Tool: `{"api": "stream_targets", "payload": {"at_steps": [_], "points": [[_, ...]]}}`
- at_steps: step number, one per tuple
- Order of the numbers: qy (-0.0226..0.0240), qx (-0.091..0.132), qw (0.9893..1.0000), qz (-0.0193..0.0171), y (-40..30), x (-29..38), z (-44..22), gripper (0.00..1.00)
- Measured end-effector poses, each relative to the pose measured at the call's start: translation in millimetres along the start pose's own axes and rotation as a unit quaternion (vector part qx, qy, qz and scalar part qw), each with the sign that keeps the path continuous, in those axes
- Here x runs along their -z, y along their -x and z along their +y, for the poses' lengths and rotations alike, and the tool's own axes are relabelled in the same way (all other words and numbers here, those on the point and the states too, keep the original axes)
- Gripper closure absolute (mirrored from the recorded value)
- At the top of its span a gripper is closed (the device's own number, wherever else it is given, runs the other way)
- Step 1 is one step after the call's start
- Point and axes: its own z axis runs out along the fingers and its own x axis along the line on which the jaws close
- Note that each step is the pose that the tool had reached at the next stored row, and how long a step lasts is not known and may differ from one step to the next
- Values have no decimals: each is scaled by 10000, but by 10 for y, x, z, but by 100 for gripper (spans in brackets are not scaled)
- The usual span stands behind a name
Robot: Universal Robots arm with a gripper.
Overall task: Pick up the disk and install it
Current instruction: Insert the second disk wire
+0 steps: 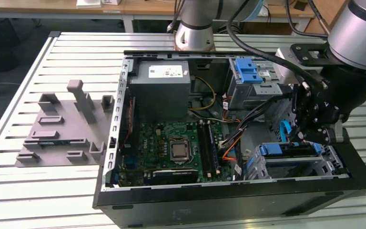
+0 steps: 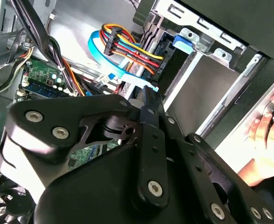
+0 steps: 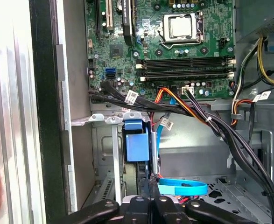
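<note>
Exterior view first: the computer case lies open on the slatted bench, and the arm reaches down into the case's corner furthest from the power supply box. The disk sits in the drive bay in that corner, its blue plastic frame facing up out of the bay with a strip of silver metal just beneath. It looks seated or nearly so, though the claw's body hides part of it, so I would not swear to that.

The claw hangs just above the disk, inside the case. In the second wrist view its black links are folded inward and the claw looks clenched, with nothing between its tips. Whether it touches the disk I cannot tell. In the first wrist view the disk stands in its slot, close beside a flat blue cable and a bundle of black wires.

A person's hand rests outside the case wall.

I judge the disk to be stiff, fairly heavy and sensitive to knocks. The blue frame's edges are the safest place to grip, well away from the label face and the connector.
</note>
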Motion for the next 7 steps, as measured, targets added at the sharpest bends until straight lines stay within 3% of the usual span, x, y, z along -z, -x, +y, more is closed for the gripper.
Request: {"api": "stream_targets", "payload": {"at_steps": [7], "points": [[0, 0, 10000, 0, 0, 2, 0, 89]]}}
